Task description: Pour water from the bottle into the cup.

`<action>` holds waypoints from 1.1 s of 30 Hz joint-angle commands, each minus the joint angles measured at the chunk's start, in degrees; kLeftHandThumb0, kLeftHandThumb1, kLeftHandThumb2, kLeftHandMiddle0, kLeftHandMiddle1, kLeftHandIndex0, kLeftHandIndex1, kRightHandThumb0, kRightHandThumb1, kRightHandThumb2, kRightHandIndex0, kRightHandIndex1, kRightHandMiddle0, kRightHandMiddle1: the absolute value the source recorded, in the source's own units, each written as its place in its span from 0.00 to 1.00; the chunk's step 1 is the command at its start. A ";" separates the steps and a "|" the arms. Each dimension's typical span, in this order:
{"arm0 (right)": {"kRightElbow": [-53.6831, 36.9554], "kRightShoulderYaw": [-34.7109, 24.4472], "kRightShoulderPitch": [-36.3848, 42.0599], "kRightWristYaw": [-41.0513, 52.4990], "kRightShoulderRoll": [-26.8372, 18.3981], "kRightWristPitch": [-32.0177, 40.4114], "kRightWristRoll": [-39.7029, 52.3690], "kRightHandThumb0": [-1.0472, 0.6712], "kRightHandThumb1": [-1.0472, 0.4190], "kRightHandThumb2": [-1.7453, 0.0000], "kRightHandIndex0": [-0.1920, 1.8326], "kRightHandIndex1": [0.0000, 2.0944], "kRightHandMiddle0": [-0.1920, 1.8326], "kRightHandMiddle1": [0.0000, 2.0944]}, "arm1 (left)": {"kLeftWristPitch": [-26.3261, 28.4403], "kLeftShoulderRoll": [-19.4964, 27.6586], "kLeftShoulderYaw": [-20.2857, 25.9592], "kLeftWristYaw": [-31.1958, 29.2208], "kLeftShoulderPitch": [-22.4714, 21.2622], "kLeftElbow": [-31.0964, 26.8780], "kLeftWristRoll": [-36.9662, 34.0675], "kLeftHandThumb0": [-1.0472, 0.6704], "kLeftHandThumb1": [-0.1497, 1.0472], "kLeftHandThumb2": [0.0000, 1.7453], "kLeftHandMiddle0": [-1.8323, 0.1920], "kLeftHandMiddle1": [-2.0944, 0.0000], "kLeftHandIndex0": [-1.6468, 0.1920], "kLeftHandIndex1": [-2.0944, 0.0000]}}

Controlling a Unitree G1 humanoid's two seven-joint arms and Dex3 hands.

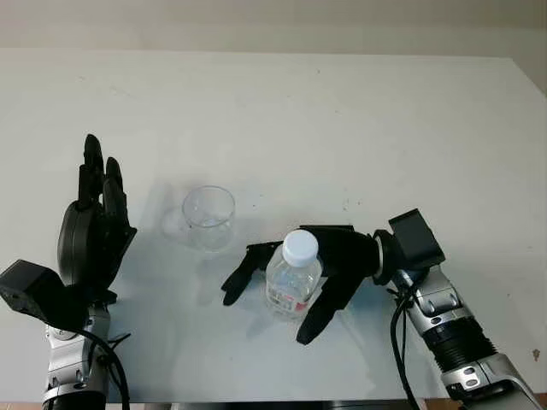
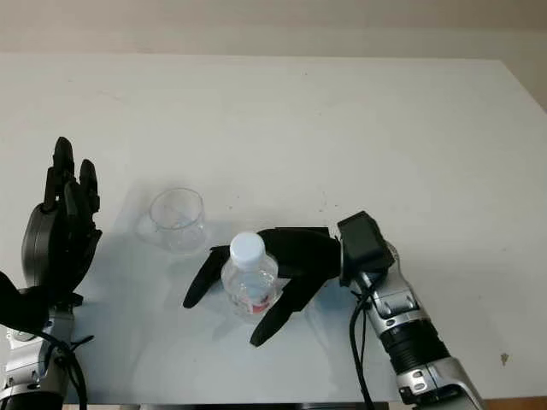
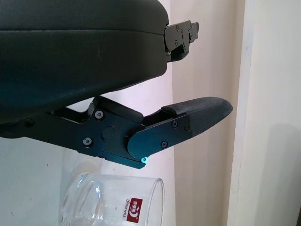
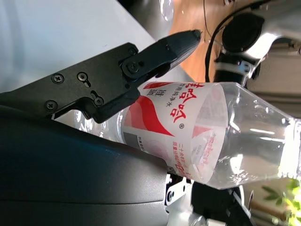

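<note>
The right hand (image 1: pixel 295 286) is wrapped loosely around the capped water bottle (image 1: pixel 293 275), which stands upright on the bench (image 1: pixel 342 120). The clear cup (image 1: pixel 208 217) sits just far-left of it, nearer the open left hand (image 1: pixel 92 231).

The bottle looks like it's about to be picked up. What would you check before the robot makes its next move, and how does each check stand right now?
1. Right hand around the bottle: fingers on both sides; firm contact cannot tell.
2. Bottle upright on the table: ok.
3. White cap off for pouring: not ok, it looks still on.
4. Cup upright, mouth up, standing just beyond and left of the bottle: ok.
5. Left hand open, left of the cup and apart from it, out of the pour path: ok.
6. Water in the bottle: cannot tell.
</note>
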 commanded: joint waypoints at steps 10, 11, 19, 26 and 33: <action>-6.28 -0.83 8.25 -13.09 0.82 -7.36 -4.24 0.27 0.00 0.85 0.96 1.00 0.83 1.00 | -0.50 -0.19 0.70 0.30 0.76 -0.14 -0.11 0.20 1.00 0.41 1.00 1.00 1.00 1.00; -6.66 -0.90 8.68 -14.24 0.84 -7.40 -4.53 0.28 0.00 0.83 0.95 1.00 0.84 1.00 | -0.41 -0.17 0.72 0.39 0.72 -0.17 -0.08 0.20 1.00 0.41 1.00 1.00 1.00 1.00; -4.78 -3.05 11.13 -24.15 2.40 -10.29 -5.95 0.34 0.00 0.75 0.88 1.00 0.70 1.00 | -0.43 0.31 0.88 -0.32 0.17 0.60 -0.18 0.20 1.00 0.42 1.00 1.00 1.00 1.00; -1.58 -9.41 8.68 -32.74 4.39 -6.91 -2.53 0.33 0.00 0.74 0.81 1.00 0.59 1.00 | -0.34 0.40 0.84 -0.36 -0.45 0.99 -0.14 0.19 1.00 0.42 1.00 1.00 1.00 1.00; 8.20 -15.03 -0.77 -38.06 4.72 -10.05 -2.42 0.33 0.00 0.72 0.61 1.00 0.34 1.00 | -0.11 0.38 0.81 -0.21 -0.51 1.03 -0.02 0.19 1.00 0.42 1.00 1.00 1.00 1.00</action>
